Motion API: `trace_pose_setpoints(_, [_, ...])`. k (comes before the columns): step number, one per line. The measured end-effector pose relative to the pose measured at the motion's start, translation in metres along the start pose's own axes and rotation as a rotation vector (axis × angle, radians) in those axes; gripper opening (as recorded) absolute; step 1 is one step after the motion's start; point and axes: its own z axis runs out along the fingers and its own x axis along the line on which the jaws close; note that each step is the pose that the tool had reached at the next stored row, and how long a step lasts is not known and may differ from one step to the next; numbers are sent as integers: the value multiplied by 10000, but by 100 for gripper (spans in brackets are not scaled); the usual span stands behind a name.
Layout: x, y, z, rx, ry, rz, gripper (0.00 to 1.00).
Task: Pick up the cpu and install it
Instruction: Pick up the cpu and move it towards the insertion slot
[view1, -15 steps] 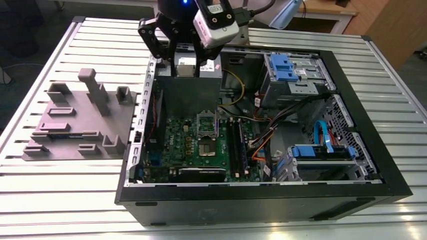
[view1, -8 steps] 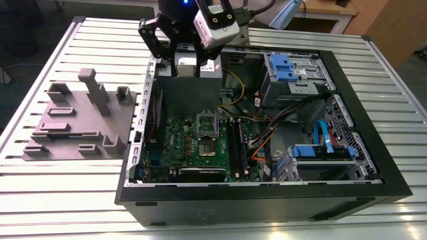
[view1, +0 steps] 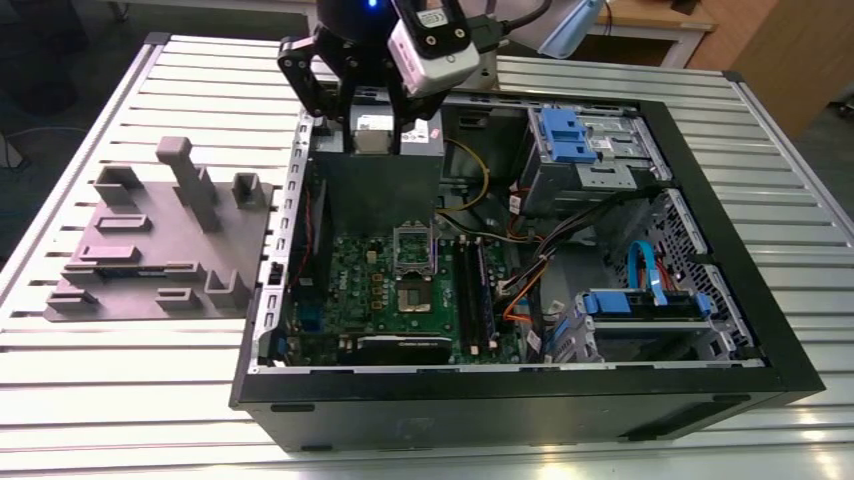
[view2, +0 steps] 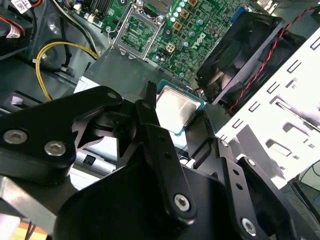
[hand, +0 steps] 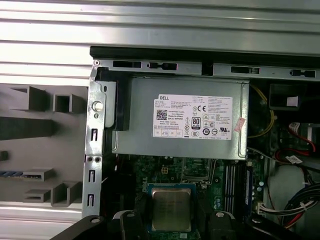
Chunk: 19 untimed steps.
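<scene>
Entry: the gripper (view1: 378, 122) hangs inside the open computer case (view1: 534, 385), over the power supply (view1: 380, 190) at the far end of the case in the exterior view. In both wrist views the cpu (hand: 171, 209) sits between the black fingers (hand: 131, 222) with its silver-grey metal top turned towards the cameras. It hangs clear of the box beneath, so we judge the jaws closed on its two opposite edges, though the contact line itself is partly hidden by the finger links. The pick-up therefore reads as done. The chip is not on the tray (view1: 147, 250), which lies outside the case on the exterior view's left, nor is it seated on the motherboard (view1: 360, 300). The relation that matters is chip to socket (view1: 414, 250). In the exterior view the socket lies lower in the picture than the gripper, nearer the camera, past the near edge of the power supply and well apart from the chip. In the second wrist view the same socket (view2: 140, 30) shows beyond the cpu (view2: 176, 111), its frame open and nothing in it. The chip is square, so it has no long axis to align. We judge that what counts is the squareness of its edges to the socket frame, and in the first wrist view the two look roughly parallel. We cannot make out a corner mark or notch.
</scene>
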Motion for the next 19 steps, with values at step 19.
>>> trace_pose_setpoints(19, [-127,-191,154,10,-9,290,47])
